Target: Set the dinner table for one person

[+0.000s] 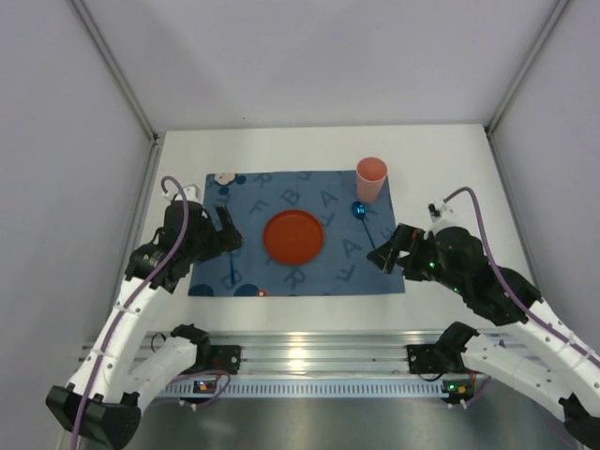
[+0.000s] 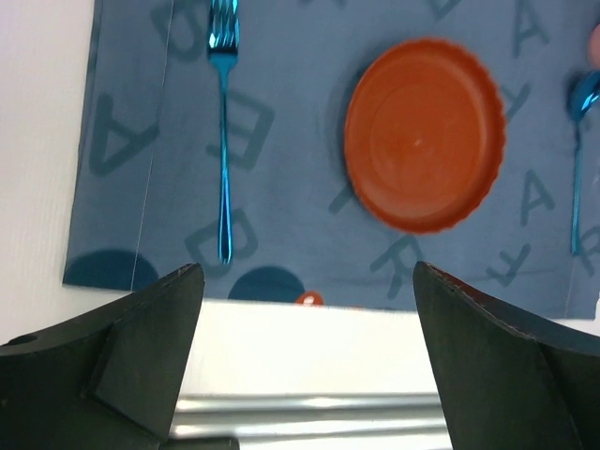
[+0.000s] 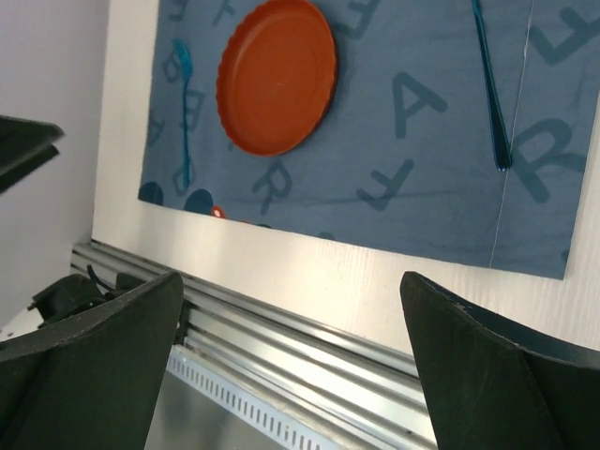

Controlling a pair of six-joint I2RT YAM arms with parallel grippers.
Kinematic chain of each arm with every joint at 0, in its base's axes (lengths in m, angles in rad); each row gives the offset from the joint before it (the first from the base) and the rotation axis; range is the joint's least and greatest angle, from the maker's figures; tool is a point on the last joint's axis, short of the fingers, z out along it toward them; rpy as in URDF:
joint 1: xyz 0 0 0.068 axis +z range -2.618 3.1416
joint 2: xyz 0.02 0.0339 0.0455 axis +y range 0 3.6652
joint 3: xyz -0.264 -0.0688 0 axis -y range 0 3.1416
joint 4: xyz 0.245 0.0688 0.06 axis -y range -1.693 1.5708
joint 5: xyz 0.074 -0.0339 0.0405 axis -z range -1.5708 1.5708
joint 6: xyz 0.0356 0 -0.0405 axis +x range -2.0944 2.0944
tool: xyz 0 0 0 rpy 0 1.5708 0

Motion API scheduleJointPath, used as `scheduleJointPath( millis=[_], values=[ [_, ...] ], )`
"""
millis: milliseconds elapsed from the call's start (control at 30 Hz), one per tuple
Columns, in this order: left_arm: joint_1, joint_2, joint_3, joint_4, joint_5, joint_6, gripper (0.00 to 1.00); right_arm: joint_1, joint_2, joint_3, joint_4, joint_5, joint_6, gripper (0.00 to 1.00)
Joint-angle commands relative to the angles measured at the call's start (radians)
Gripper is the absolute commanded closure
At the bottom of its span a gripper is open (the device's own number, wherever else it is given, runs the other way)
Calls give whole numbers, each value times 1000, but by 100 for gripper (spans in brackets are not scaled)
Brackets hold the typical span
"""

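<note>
The white dinner table (image 1: 441,169) carries a dark blue letter-printed placemat (image 1: 319,202). An orange plate (image 1: 292,235) lies at the mat's middle, with a pink cup (image 1: 371,178) upright at its far right corner. A blue fork (image 2: 223,141) lies left of the plate (image 2: 424,134), and a blue spoon (image 1: 361,216) lies to its right. My left gripper (image 1: 225,234) hovers over the mat's left part, open and empty (image 2: 307,272). My right gripper (image 1: 389,251) hangs over the mat's right edge, open and empty (image 3: 291,281).
An aluminium rail (image 1: 309,352) runs along the table's near edge. A small whitish figure is printed at the mat's far left corner. Grey walls (image 1: 75,141) close in the left, right and back sides.
</note>
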Motion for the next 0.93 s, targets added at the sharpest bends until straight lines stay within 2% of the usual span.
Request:
scheduleJointPath(
  millis=[0,100,133,233,367,467,533,600,633,800,900],
  values=[
    [-4,-23,-28,239,-31,74,1,14,50,9,32,-57,26,0],
    [-4,-35,-66,386,-45,310,2,14,5,-26,65,-59,23,0],
    [-4,-31,-87,434,-101,356,1,14,-30,-38,74,-56,5,0],
    [-4,-26,-137,514,-172,360,1,14,-80,-54,77,-51,-59,0],
    [-2,-5,-302,736,-290,347,1,14,-168,-60,72,-45,-132,0],
    [-2,43,-493,1024,-303,375,1,14,-214,-52,63,-71,-137,0],
    [-2,98,-574,1283,-304,459,1,14,-234,-38,51,-79,-124,0],
    [-1,153,-656,1454,-394,502,1,14,-234,-14,26,-77,-120,0],
    [22,237,-658,1546,-410,499,1,16,-220,18,-7,-69,-127,0],
    [88,514,-652,1802,-314,543,1,14,-150,115,-99,21,-193,0],
    [99,600,-606,1848,-268,626,1,14,-76,173,-135,81,-225,0]
  ],
)
